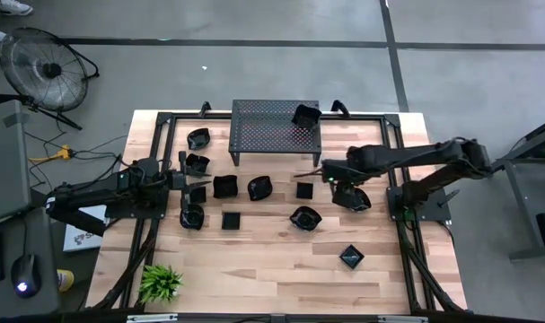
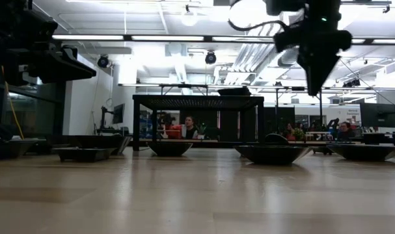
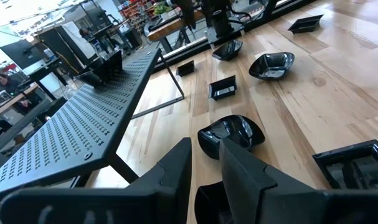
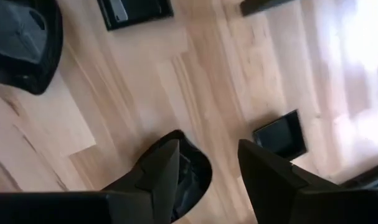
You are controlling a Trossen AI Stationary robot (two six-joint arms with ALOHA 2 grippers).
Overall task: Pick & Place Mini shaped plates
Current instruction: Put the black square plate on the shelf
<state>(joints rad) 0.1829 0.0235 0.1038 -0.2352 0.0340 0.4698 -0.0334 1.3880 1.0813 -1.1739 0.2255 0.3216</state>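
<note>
Mini shaped plates (image 1: 229, 220) lie scattered on table (image 1: 272, 278); right gripper (image 4: 207, 168) jaws spread (well above a lobed plate (image 1: 355, 199), presumably to grasp); left gripper (image 3: 204, 165) jaws narrowly parted, empty.

Small glossy black plates (image 1: 260, 187), square, round and lobed, scattered upright mid-table; one (image 1: 305, 115) atop the far stand, another (image 1: 350, 257) alone near right.

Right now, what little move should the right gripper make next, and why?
Probably lower straight down, then close. The right gripper is open and hangs well above the table, with a plate right under it, its rim poking out between the fingers. No plate is held yet, so it likely needs to drop first. The left gripper waits over the left-side plates.
</note>
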